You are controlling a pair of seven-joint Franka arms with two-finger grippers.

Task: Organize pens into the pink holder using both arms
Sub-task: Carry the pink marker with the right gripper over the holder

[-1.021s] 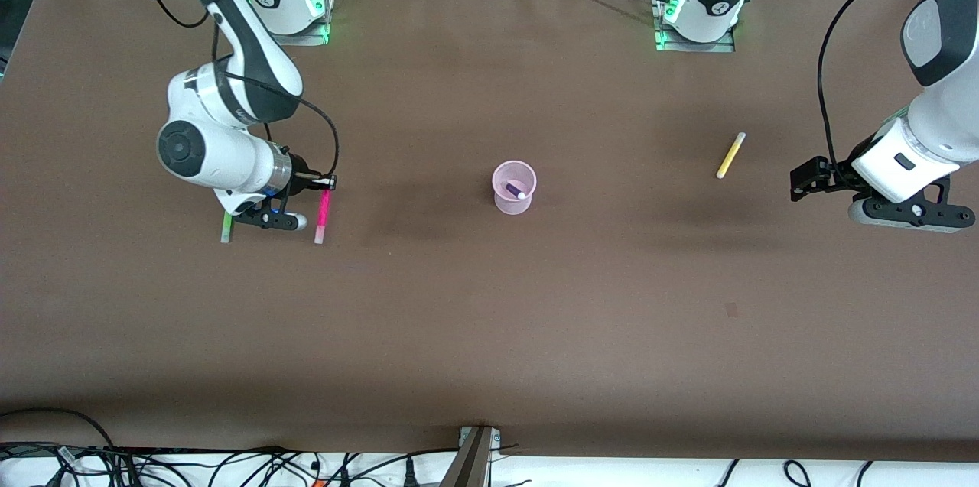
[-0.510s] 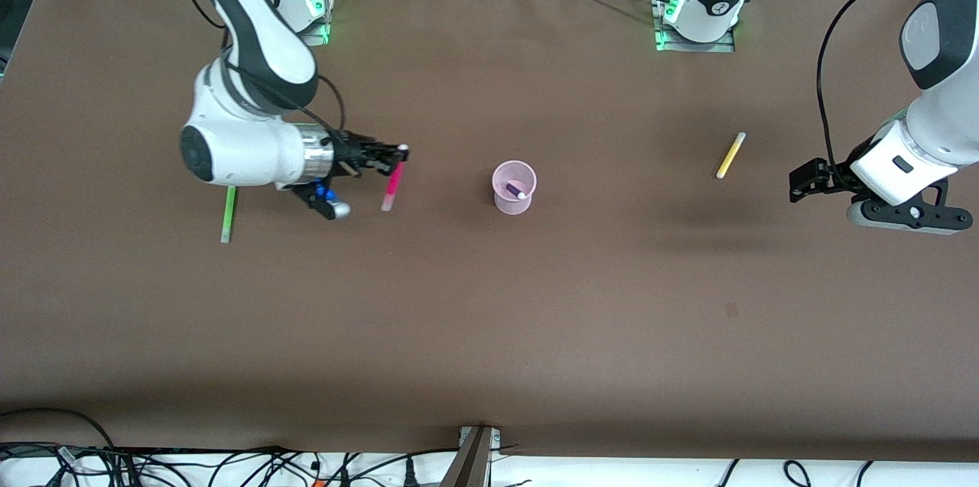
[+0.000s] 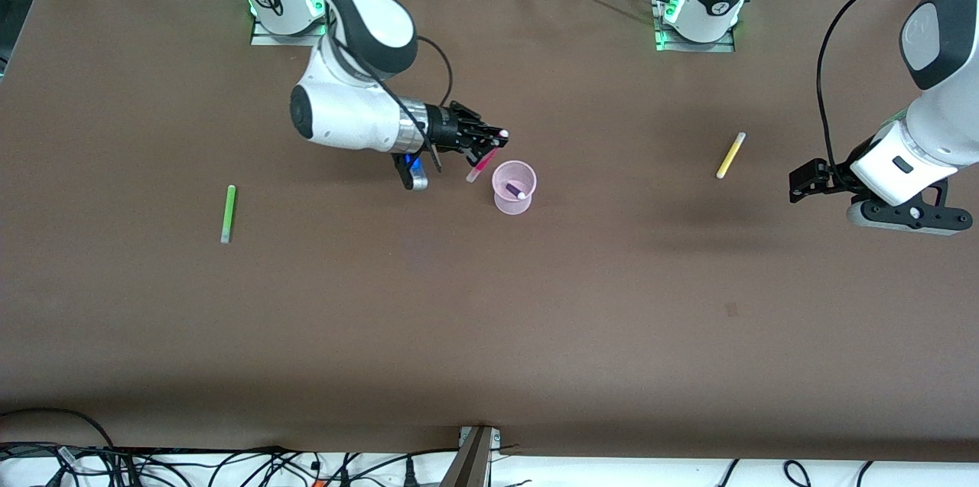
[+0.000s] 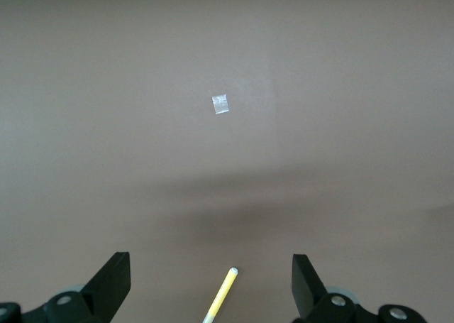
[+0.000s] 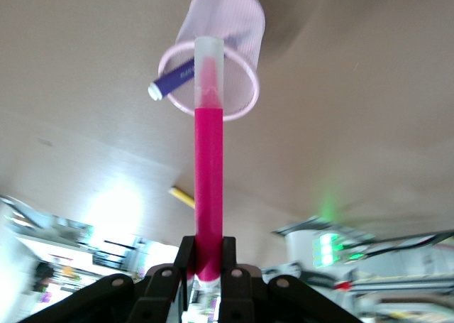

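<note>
Magenta pen (image 3: 482,163) hangs pinched at its upper end in the right tool (image 3: 489,141), whose fingers are pressed tight on the shaft. It is up in the air just beside the rim of the pink holder (image 3: 514,187), on the side toward the right arm's end of the tabletop. The pen's long axis is tilted, its free pale tip lower and pointing away from the cup. In the right wrist view the pen (image 5: 208,160) runs straight out from the tool (image 5: 206,266) toward the holder's mouth (image 5: 210,81), with the purple pen (image 5: 174,78) already leaning inside.

Judging from this, the coming move turns on bringing the low tip over the open rim and standing the shaft more upright before letting go; otherwise the tip could catch the rim or tip the light cup.

Toward the left arm's end, the yellow pen (image 3: 730,155) lies flat on the tabletop, its axis slanting. The left tool (image 3: 803,181) waits high above the tabletop with fingers spread wide, and is the nearer arm for that pen. The green pen (image 3: 227,213) lies well apart toward the right arm's end of the tabletop.
</note>
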